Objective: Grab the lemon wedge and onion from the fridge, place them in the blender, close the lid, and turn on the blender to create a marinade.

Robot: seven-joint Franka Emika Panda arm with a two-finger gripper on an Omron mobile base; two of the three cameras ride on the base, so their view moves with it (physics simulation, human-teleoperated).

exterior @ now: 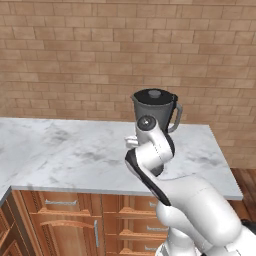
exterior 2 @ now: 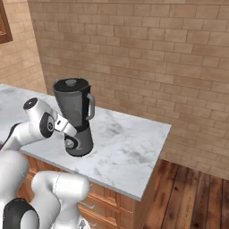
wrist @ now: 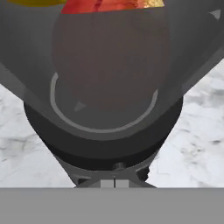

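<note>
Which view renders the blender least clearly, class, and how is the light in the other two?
Hand view: the blender sits so close it looks soft, its smoky jug dimming the coloured contents. Left base view: even light, faint shadows on the counter. Right base view: sharp, no glare on the lid.

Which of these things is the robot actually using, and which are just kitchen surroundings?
In use:
- blender, on the counter
- lid, on the jug
- gripper, shut, at the blender's base

Surroundings:
- marble counter
- wooden drawers
- brick wall
</note>
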